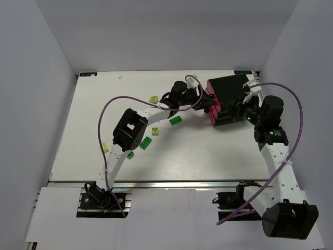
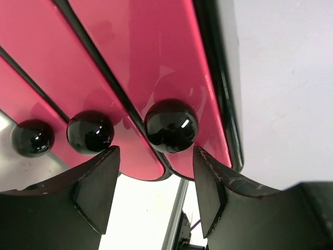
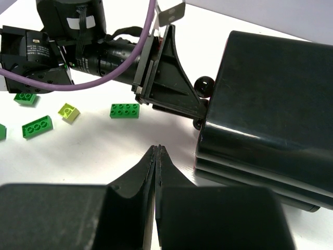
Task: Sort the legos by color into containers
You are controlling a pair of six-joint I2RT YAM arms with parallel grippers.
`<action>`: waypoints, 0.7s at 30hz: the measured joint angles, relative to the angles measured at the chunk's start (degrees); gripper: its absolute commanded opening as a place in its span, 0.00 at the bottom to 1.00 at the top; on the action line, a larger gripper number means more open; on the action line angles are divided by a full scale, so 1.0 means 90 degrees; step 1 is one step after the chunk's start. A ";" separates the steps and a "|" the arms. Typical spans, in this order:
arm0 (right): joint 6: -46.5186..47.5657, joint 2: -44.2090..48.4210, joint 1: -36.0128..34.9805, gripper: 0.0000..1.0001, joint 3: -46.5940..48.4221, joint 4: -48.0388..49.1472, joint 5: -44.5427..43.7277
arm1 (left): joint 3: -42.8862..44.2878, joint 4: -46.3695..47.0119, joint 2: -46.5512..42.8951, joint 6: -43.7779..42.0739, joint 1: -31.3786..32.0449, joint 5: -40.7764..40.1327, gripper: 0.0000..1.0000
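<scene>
The containers (image 1: 229, 88) are a black drawer stack with magenta fronts (image 2: 156, 62), at the back right of the table. My left gripper (image 1: 202, 100) is at those fronts, open. In the left wrist view its fingertips (image 2: 208, 172) straddle the space just below the rightmost round knob (image 2: 171, 125), without touching it. Two more knobs (image 2: 90, 131) sit to the left. My right gripper (image 3: 156, 151) is shut and empty, beside the stack's black side (image 3: 265, 114). Loose legos lie on the table: a dark green one (image 1: 176, 121), a lime one (image 1: 153, 99) and another green one (image 1: 145, 142).
More bricks lie left of centre: lime (image 1: 155, 130), green (image 1: 130, 154), lime (image 1: 105, 147). The right wrist view shows a green brick (image 3: 125, 110), a lime one (image 3: 68, 111) and the left arm's wrist (image 3: 104, 52). A purple cable (image 1: 119, 101) arcs over the table.
</scene>
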State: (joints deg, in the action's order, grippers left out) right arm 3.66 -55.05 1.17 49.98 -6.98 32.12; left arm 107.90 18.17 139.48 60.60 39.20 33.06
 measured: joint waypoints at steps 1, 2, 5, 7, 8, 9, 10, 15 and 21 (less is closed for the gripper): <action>0.0000 -0.0012 0.0000 0.00 0.0000 0.0000 0.0000 | -0.0002 0.0041 0.0000 0.0015 -0.0002 0.0002 0.69; 0.0002 -0.0022 0.0000 0.00 0.0000 0.0000 -0.0002 | -0.0002 0.0083 0.0000 0.0034 -0.0005 0.0007 0.69; 0.0019 -0.0036 0.0000 0.00 0.0000 0.0000 0.0000 | -0.0029 0.0202 0.0000 0.0066 -0.0005 0.0010 0.66; 0.0022 -0.0041 0.0000 0.00 0.0000 0.0000 -0.0002 | -0.0124 0.0338 0.0000 0.0102 -0.0029 0.0010 0.60; 0.0022 -0.0046 0.0000 0.00 0.0000 0.0000 0.0000 | -0.0214 0.0406 -0.0005 0.0117 -0.0044 0.0010 0.59; 0.0027 -0.0051 0.0000 0.00 0.0000 -0.0002 0.0000 | -0.0357 0.0500 -0.0032 0.0117 -0.0049 0.0010 0.57; 0.0032 -0.0056 0.0000 0.00 0.0000 -0.0002 0.0000 | -0.0520 0.0556 -0.0056 0.0117 -0.0051 0.0000 0.57; 0.0046 -0.0066 0.0000 0.00 0.0000 -0.0002 0.0000 | -0.1350 0.0794 -0.0117 0.0109 -0.0097 -0.0056 0.60; 0.0075 -0.0104 0.0000 0.00 0.0000 -0.0002 -0.0002 | -0.1404 0.0998 -0.0117 0.0126 -0.0131 -0.0085 0.65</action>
State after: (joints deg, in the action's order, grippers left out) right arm 4.34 -55.99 1.17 49.98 -7.01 32.10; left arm 95.26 27.16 138.43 61.73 38.02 32.29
